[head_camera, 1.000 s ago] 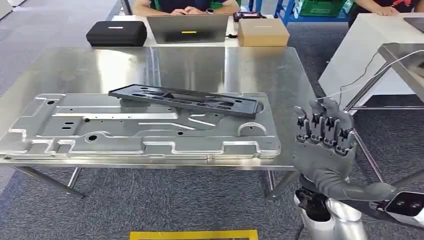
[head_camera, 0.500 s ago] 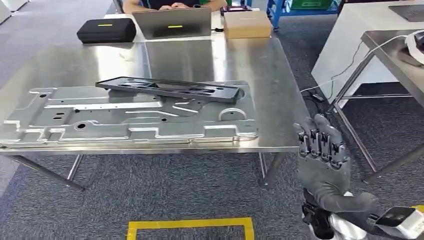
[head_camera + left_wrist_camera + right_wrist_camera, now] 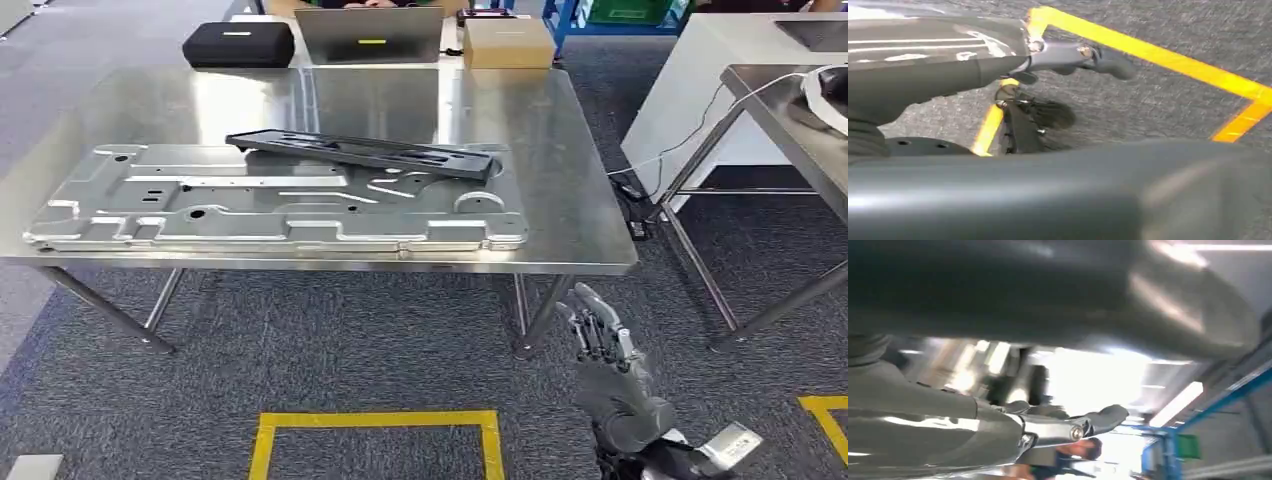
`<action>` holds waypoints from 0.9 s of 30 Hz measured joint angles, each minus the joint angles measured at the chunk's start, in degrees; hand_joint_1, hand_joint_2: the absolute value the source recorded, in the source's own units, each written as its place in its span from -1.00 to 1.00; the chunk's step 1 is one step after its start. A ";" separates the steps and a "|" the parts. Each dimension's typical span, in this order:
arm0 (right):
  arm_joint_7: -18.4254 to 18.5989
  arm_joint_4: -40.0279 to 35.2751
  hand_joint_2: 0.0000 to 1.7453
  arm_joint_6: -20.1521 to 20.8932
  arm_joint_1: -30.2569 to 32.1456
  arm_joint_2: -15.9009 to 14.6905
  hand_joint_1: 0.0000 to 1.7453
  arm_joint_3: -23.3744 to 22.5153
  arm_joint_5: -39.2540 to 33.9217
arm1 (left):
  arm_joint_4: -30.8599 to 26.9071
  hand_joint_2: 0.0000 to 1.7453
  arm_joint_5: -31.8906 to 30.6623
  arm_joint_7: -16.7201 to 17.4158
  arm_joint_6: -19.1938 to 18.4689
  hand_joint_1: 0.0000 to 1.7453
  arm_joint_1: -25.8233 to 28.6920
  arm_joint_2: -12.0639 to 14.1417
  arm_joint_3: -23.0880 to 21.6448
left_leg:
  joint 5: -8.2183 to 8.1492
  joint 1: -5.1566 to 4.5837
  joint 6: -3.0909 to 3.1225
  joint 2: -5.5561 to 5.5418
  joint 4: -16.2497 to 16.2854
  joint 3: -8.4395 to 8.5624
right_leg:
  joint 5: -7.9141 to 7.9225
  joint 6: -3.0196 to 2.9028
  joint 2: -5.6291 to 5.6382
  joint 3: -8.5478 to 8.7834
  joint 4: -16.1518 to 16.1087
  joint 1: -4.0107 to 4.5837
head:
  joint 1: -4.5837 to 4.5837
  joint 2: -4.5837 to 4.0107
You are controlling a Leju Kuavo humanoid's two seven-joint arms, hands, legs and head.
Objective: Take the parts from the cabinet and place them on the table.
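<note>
While the steel table (image 3: 590, 215) stands on grey carpet (image 3: 330, 350), the right robot hand (image 3: 610, 375) hangs released, empty.

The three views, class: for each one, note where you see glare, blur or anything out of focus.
Head view: sharp; ceiling light glares off the steel table and the silver panel. Left wrist view: the left hand is a blurred grey mass up close, while the yellow floor tape is clearer. Right wrist view: the right hand is smeared and dark against blown-out ceiling lights.
</note>
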 joint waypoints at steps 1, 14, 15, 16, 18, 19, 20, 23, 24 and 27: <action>0.02 0.88 -1.00 0.04 0.52 -0.02 -1.00 -0.26 0.26 | 0.00 -1.00 0.00 0.11 0.09 -1.00 0.03 -0.04 0.04 | 0.72 -0.03 0.03 0.08 0.23 -1.04 | -2.27 0.09 0.02 -0.54 4.53 0.01 | 0.02 0.00; 0.61 12.35 -1.00 -2.32 3.60 0.00 -1.00 -2.58 6.16 | -0.02 -1.00 -0.07 -0.04 -0.02 -1.00 0.28 -0.15 0.35 | -2.31 0.26 -3.13 -0.27 9.24 -10.35 | 3.64 -2.10 -0.05 11.81 -10.58 -0.61 | -0.17 0.00; 0.66 13.22 -1.00 -2.34 3.57 0.00 -1.00 -2.71 6.54 | -0.02 -1.00 -0.04 -0.09 -0.02 -1.00 0.35 -0.17 0.37 | -5.64 0.52 -3.48 -0.27 13.30 -11.17 | 4.31 -2.20 -0.08 10.97 -10.51 -0.51 | -0.17 0.00; 0.72 14.26 -1.00 -2.32 3.56 0.02 -1.00 -3.06 6.93 | -0.02 -1.00 -0.02 -0.15 -0.04 -1.00 0.32 -0.17 0.37 | -7.79 0.66 -3.62 -0.27 17.37 -11.87 | 4.91 -2.20 -0.18 10.12 -10.41 -0.40 | -0.17 0.00; 0.79 16.17 -1.00 -1.95 3.59 0.04 -1.00 -3.80 7.26 | -0.02 -1.00 0.02 -0.22 -0.07 -1.00 0.29 -0.20 0.37 | -7.18 0.69 -3.63 -0.28 21.85 -11.55 | 6.02 -2.24 -0.49 8.23 -9.97 -0.22 | -0.17 0.00; 0.79 17.00 -1.00 -1.51 3.56 0.11 -1.00 -4.09 7.28 | -0.02 -1.00 0.07 -0.22 -0.11 -1.00 0.31 -0.20 0.37 | -4.83 0.66 -3.38 -0.28 20.72 -9.88 | 6.56 -2.19 -0.55 7.30 -9.68 -0.07 | -0.15 0.00; 0.79 17.57 -1.00 -1.36 3.56 0.15 -1.00 -4.26 7.32 | -0.02 -1.00 0.09 -0.22 -0.13 -1.00 0.34 -0.20 0.39 | -2.63 0.56 -2.97 -0.32 17.69 -7.33 | 7.01 -2.21 -0.53 6.52 -9.55 0.14 | -0.17 0.00; 0.94 18.86 -1.00 -1.12 3.48 0.57 -1.00 -4.61 8.20 | -0.22 -1.00 0.09 -0.20 -0.18 -1.00 0.07 -0.13 0.42 | -2.46 -1.08 -0.72 -0.73 1.53 4.51 | 8.44 -1.77 -0.41 5.58 -9.36 0.45 | -0.13 0.00; 1.05 19.41 -1.00 -1.12 3.43 0.74 -1.00 -4.63 8.59 | -0.22 -1.00 0.07 -0.13 -0.20 -1.00 -0.07 -0.15 0.44 | -3.11 -0.91 -0.49 -0.72 -0.16 5.07 | 9.08 -1.49 -0.59 5.29 -9.33 0.45 | -0.11 0.00; 1.49 21.29 -1.00 -0.85 3.45 0.85 -1.00 -4.63 8.89 | -0.20 -1.00 0.09 0.00 -0.22 -1.00 0.08 -0.35 0.50 | -1.79 -0.72 0.00 -0.63 -0.86 3.93 | 10.38 -0.63 -0.48 4.10 -9.20 0.58 | -0.09 0.00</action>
